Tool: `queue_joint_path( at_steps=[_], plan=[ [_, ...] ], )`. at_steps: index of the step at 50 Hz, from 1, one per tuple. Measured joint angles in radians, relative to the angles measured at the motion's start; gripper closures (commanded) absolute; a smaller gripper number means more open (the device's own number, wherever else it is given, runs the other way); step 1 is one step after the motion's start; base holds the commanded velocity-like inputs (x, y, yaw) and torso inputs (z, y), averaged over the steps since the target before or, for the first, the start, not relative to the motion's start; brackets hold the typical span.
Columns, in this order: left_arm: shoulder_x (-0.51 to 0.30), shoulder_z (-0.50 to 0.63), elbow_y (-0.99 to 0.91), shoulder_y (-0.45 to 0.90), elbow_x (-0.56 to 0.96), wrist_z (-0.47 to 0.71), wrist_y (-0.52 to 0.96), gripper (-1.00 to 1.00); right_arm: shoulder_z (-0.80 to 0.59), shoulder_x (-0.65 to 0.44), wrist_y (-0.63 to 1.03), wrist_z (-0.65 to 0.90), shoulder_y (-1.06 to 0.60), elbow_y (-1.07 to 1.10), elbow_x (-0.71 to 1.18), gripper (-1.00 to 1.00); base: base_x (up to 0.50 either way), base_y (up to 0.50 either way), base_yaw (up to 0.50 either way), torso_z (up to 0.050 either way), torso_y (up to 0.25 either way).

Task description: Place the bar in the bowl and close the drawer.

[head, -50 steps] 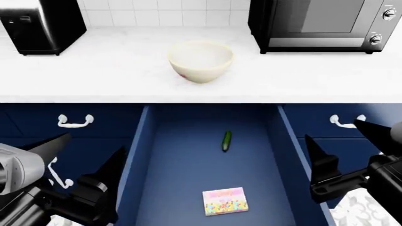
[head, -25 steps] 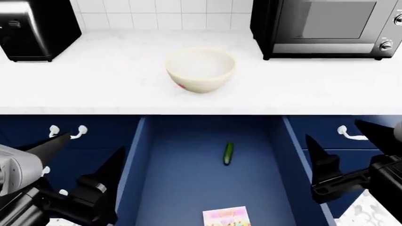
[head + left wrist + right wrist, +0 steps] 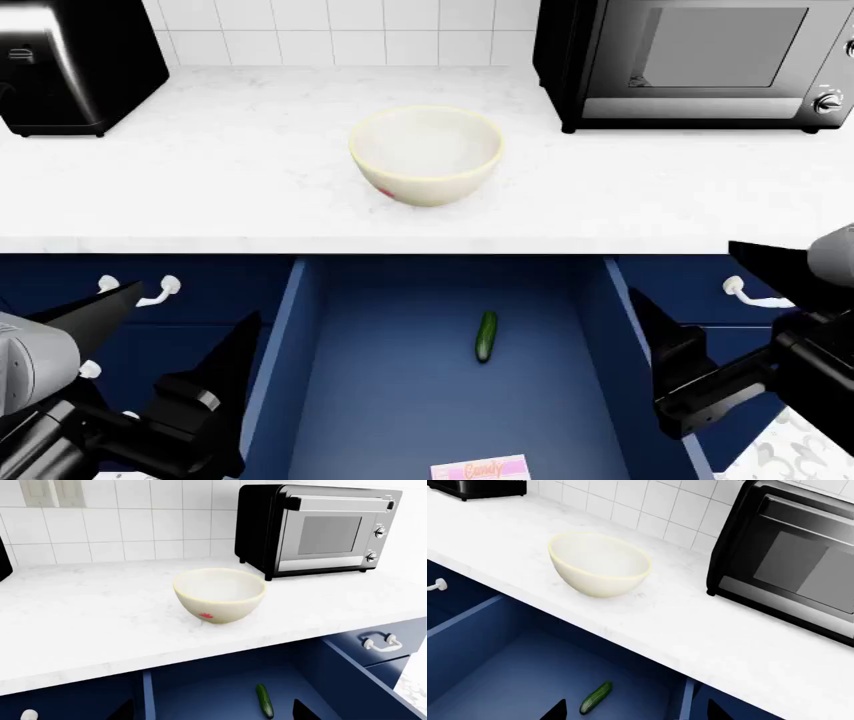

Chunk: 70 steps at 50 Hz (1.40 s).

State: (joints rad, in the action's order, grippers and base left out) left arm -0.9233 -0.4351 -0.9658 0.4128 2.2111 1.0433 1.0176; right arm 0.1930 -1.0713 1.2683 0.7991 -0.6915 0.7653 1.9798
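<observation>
Bar: small flat pink-and-yellow printed packet point(image 3: 479, 468) lies on the drawer floor at the near edge of the head view, partly cut off.
Drawer: wide navy-blue drawer point(image 3: 311, 340) stands pulled out under the bench.
Bowl: round cream-white glossy bowl point(image 3: 426, 155) sits on the white marble bench point(image 3: 200, 190), apart from everything else.
Cucumber: small dark green cucumber point(image 3: 487, 335) lies mid-drawer, well apart from the bar.
Neighbours: black microwave oven point(image 3: 694, 60) and black toaster point(image 3: 74, 60) flank the bowl, well apart from it.
Left tool point(image 3: 174, 370): spread wide, holding nothing, outside the drawer's left wall.
Right tool point(image 3: 707, 330): spread wide, holding nothing, at the drawer's right wall.
Room: bare drawer floor around the bar.
</observation>
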Motion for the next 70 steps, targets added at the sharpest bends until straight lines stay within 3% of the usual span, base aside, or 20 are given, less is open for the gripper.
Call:
queue_joint_path(
  at_steps=[7, 16, 22, 31, 40, 49, 57, 70],
  plan=[
    [0.0, -0.002, 0.009, 0.0, 0.0, -0.005, 0.005, -1.0, -0.25, -0.009, 0.067, 0.023, -0.277, -0.092, 0.089, -1.0, 0.0, 0.0, 0.0, 0.0, 0.0],
    [0.001, 0.002, 0.02, 0.002, -0.004, -0.012, 0.012, -1.0, -0.557, 0.058, 0.192, -0.009, -0.613, -0.252, 0.171, -1.0, 0.0, 0.0, 0.0, 0.0, 0.0],
    [-0.001, 0.008, 0.023, 0.006, -0.003, -0.012, 0.011, -1.0, -0.743, 0.101, 0.24, -0.179, -0.809, -0.324, 0.123, -1.0, 0.0, 0.0, 0.0, 0.0, 0.0],
    [-0.009, 0.034, 0.026, 0.026, -0.002, -0.005, 0.005, -1.0, -0.963, 0.159, 0.272, -0.552, -1.018, -0.327, -0.061, -1.0, 0.0, 0.0, 0.0, 0.0, 0.0],
    [-0.013, 0.071, 0.03, 0.052, -0.006, 0.0, 0.001, -1.0, -1.109, 0.208, 0.264, -0.952, -1.112, -0.267, -0.301, -1.0, 0.0, 0.0, 0.0, 0.0, 0.0],
    [-0.012, 0.096, 0.037, 0.068, -0.014, -0.001, 0.003, -1.0, -1.235, 0.243, 0.223, -1.225, -1.135, -0.222, -0.51, -1.0, 0.0, 0.0, 0.0, 0.0, 0.0],
    [-0.009, 0.111, 0.041, 0.075, -0.021, -0.003, 0.005, -1.0, -1.32, 0.272, 0.186, -1.343, -1.125, -0.203, -0.636, -1.0, 0.0, 0.0, 0.0, 0.0, 0.0],
    [-0.001, 0.116, 0.045, 0.072, -0.036, -0.012, 0.015, -1.0, -1.413, 0.302, 0.125, -1.407, -1.08, -0.195, -0.768, -1.0, 0.0, 0.0, 0.0, 0.0, 0.0]
  ],
)
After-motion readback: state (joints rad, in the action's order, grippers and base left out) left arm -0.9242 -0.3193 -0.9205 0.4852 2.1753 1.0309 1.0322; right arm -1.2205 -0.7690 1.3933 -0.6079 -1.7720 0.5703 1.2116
